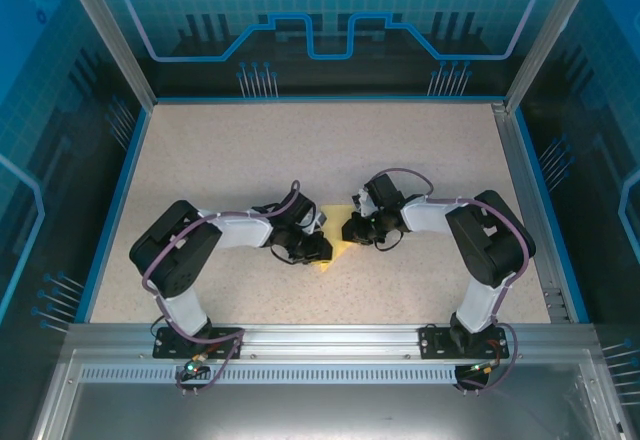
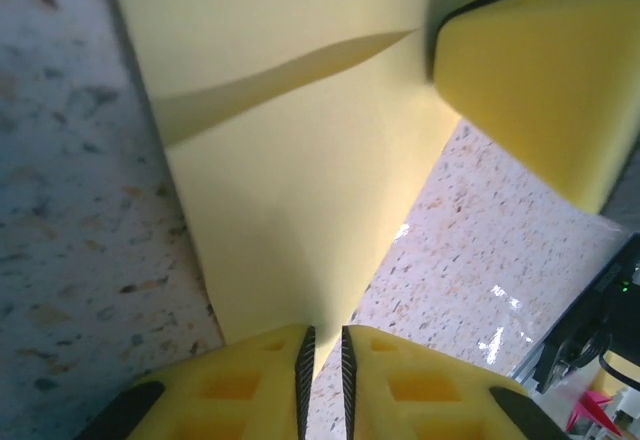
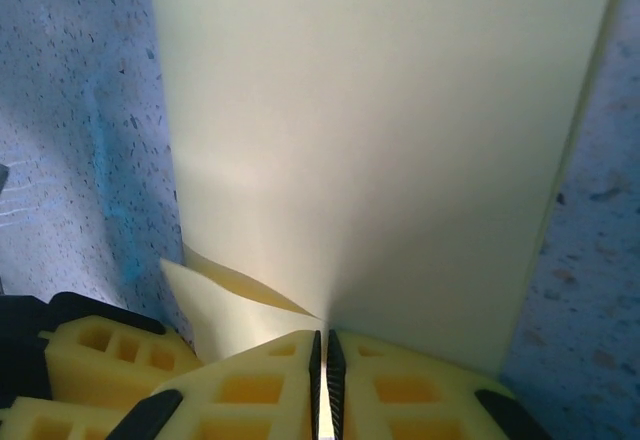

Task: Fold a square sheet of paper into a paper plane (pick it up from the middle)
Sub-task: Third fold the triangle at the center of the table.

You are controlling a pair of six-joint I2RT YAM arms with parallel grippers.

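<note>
The pale-yellow sheet of paper [image 1: 338, 238] is folded and lies between my two grippers at the table's middle. In the left wrist view the sheet of paper [image 2: 290, 190] narrows to a point that enters my left gripper [image 2: 323, 332]. Its jaws stand nearly together on that tip, and a loose flap crosses the sheet higher up. The right gripper's yellow finger [image 2: 540, 70] is at the sheet's right side. In the right wrist view my right gripper [image 3: 322, 335] is shut on the edge of the paper [image 3: 390, 140]. The left gripper's finger [image 3: 100, 355] is at lower left.
The speckled tabletop [image 1: 250, 160] lies open on all sides of the arms. Blue-edged walls [image 1: 120, 190] bound it left, right and back. An aluminium rail [image 1: 330, 335] runs along the near edge.
</note>
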